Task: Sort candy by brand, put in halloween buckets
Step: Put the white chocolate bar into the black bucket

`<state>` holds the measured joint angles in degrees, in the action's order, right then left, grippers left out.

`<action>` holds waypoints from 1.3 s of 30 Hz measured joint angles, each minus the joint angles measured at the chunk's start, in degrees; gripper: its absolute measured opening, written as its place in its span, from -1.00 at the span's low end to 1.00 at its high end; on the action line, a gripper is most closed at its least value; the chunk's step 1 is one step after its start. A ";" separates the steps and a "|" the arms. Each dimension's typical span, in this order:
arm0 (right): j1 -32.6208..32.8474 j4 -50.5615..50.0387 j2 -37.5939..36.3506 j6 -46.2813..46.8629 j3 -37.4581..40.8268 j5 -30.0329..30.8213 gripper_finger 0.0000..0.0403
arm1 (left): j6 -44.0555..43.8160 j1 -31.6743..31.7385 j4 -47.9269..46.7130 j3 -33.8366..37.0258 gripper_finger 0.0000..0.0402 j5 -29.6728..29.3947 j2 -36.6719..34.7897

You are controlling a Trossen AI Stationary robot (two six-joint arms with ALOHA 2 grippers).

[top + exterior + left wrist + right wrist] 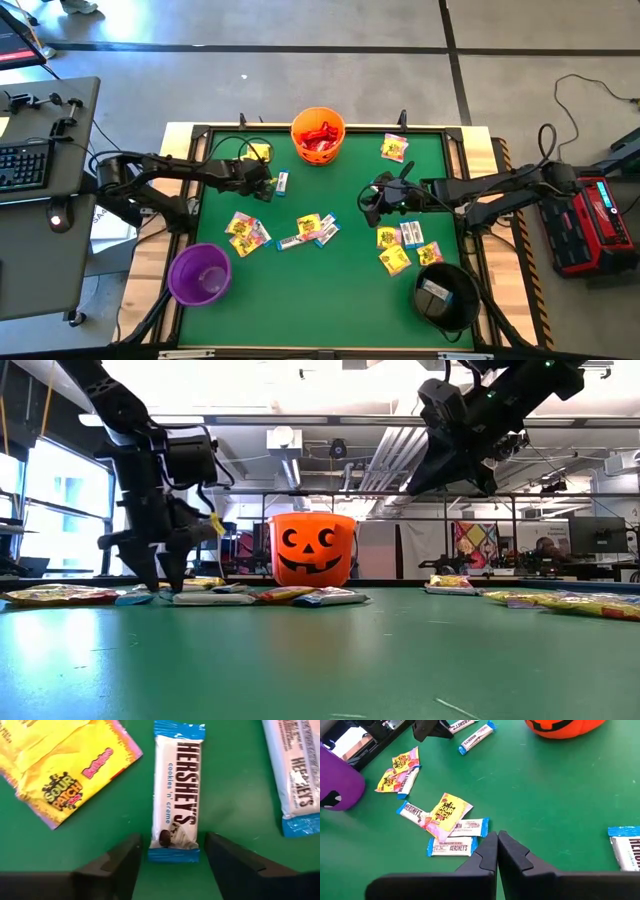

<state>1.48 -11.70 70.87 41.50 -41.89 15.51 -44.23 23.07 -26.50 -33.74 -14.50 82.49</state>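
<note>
My left gripper [170, 862] [266, 186] is open and low over the table [160, 575]. Its fingers stand on either side of one end of a white-blue Hershey's packet [177, 795] [283, 182] that lies flat on the green mat, without touching it. My right gripper [497, 851] [370, 202] is shut, empty and raised above the table's middle [455, 460]. The orange bucket [318, 135] stands at the far edge with red candy inside. The purple bucket [200, 273] stands near left and the black bucket [447, 293] near right.
Yellow and white-blue packets lie in clusters left of centre [245, 232], in the middle [312, 228] and right of centre [398, 248]. Single yellow packets [258, 152] lie at the far right [395, 148] and behind my left gripper. A white-blue packet [433, 290] lies in the black bucket.
</note>
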 joint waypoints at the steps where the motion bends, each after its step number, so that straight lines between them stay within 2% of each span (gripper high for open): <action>1: 0.00 0.00 0.00 0.00 0.00 0.15 -1.00 | 0.50 0.01 0.08 -0.01 -0.06 0.31 0.01; 6: 0.00 0.00 0.00 0.00 0.00 0.42 -1.00 | 3.34 0.04 0.10 -0.02 -0.39 2.16 0.01; 11: 0.00 0.00 0.00 0.00 0.00 0.45 -1.00 | 3.39 0.11 -0.09 -0.02 -0.61 4.12 0.01; 18: 0.00 0.00 0.00 0.00 0.00 0.60 -1.00 | 5.01 0.09 -0.54 0.15 -0.69 6.09 -1.78; 22: 0.00 0.00 0.00 0.00 0.00 1.06 -1.00 | 5.92 0.00 -1.66 0.37 -0.77 9.35 -4.50; 31: 0.00 0.13 0.00 -1.77 0.00 2.05 -1.00 | 6.50 0.00 -0.92 0.28 -0.97 12.67 -10.93; 39: 0.00 2.12 -0.02 -4.27 -0.02 2.32 -0.93 | 6.52 0.00 -0.57 0.24 -1.00 14.64 -18.44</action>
<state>1.48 -9.58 70.85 37.23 -41.91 17.83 -37.71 23.07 -27.08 -33.50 0.14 64.05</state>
